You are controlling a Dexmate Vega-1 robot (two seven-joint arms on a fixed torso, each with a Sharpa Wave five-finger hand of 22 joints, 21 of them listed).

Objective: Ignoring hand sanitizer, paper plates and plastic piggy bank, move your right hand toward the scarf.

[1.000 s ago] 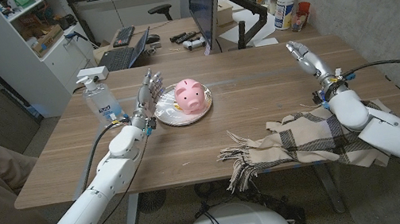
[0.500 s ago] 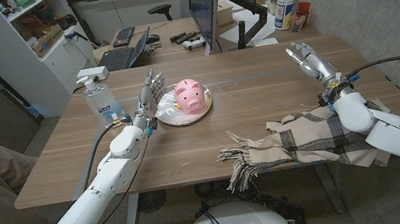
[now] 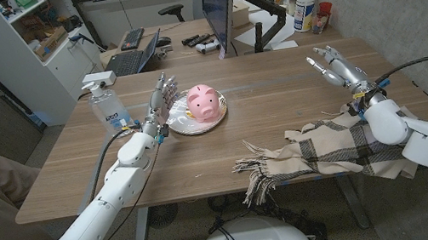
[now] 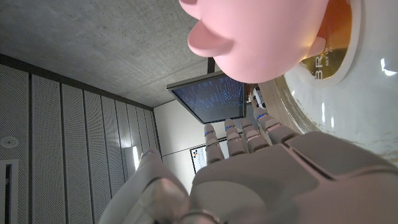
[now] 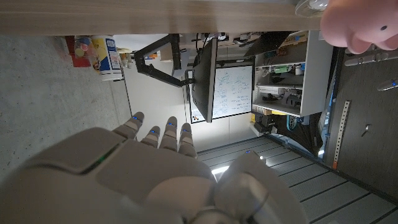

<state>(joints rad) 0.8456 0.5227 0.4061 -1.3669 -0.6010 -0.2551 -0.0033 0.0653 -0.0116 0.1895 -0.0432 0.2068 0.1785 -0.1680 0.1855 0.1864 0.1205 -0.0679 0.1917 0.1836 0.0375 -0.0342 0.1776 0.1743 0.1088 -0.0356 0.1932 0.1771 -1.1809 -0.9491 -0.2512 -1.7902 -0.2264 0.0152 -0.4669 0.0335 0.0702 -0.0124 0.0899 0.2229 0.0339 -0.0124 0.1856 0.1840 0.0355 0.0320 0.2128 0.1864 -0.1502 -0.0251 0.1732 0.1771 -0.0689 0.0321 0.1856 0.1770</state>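
A beige and brown plaid scarf with fringed ends lies crumpled on the near right of the wooden table. My right hand stands above the table behind the scarf, fingers apart and holding nothing; its forearm lies over the scarf's right end. The palm of this hand fills the lower part of the right wrist view. My left hand stands on its edge beside the paper plates, fingers extended, empty. The same hand appears in the left wrist view, close to the pink piggy bank.
The pink piggy bank sits on the paper plates. A hand sanitizer bottle stands at the far left. A monitor and bottles sit on a desk behind the table.
My right hand has drifted slightly to the right and a little nearer, turning a bit. The left hand and the scarf have stayed put.
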